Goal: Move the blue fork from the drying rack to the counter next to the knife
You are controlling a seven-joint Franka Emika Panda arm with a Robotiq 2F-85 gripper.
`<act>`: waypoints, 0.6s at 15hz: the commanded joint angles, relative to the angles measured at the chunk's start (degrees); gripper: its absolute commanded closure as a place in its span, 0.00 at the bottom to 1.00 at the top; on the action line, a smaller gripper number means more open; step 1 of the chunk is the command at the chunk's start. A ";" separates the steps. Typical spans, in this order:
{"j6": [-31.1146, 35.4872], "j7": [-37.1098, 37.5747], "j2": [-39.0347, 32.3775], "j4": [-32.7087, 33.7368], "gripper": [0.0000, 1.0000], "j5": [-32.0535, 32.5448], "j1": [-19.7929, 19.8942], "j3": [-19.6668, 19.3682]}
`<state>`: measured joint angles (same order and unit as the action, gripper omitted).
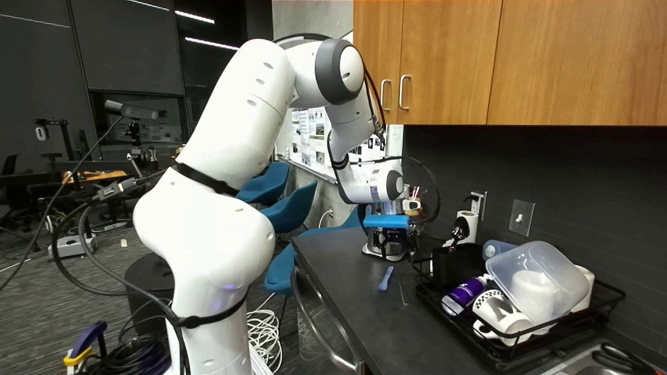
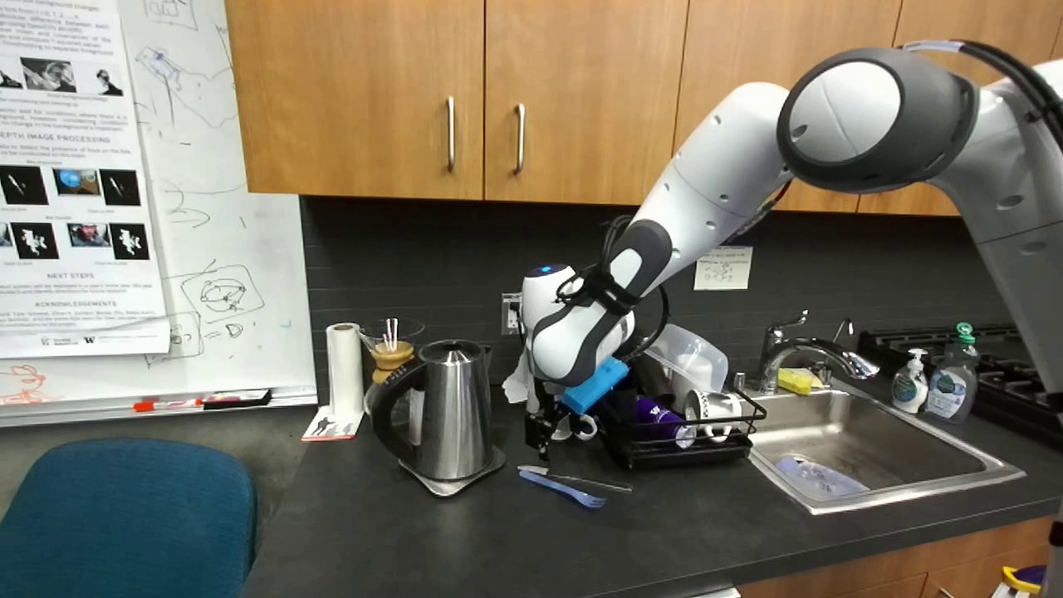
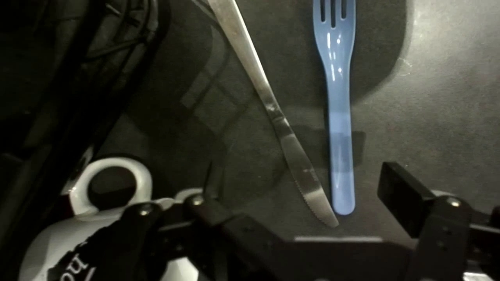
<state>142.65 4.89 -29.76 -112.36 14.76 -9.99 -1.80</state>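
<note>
In an exterior view, the steel kettle (image 2: 457, 415) stands centre-left; lower centre, the blue fork (image 2: 560, 488) lies beside the table knife (image 2: 581, 479) on the counter (image 2: 465, 548); centre right, the drying rack (image 2: 681, 455) holds a purple bottle (image 2: 656, 414) and checkered mug (image 2: 716, 405). In the wrist view, the gripper (image 3: 304, 183) gapes wide, holding nothing.

Your wrist view cuts off the tine tips of the blue fork (image 3: 340, 117) and the handle end of the knife (image 3: 268, 99). There your claw (image 3: 300, 183) covers much of the white mug (image 3: 54, 238), so you get only part of its lettering, and the drying rack (image 3: 78, 78) is a dark blur. In an exterior view, your arm (image 1: 234, 135) and claw hide most of the kettle (image 1: 371, 244), while the sink (image 1: 576, 362) at the near right is cut off. You lose part of the surface (image 2: 465, 548) on its near side in both exterior views. The writing on the note (image 2: 722, 268) is too small to read.
</note>
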 commanded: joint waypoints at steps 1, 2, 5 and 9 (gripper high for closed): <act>0.45 4.94 7.69 -6.17 0.00 2.29 -0.82 -2.16; 0.02 6.22 9.05 -6.95 0.00 2.79 -0.88 -2.40; -1.06 10.37 13.60 -10.11 0.00 4.11 -1.05 -2.30; -1.54 15.30 18.24 -13.87 0.00 5.43 -0.99 -1.37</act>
<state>142.17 16.23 -16.41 -122.04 18.61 -10.44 -3.36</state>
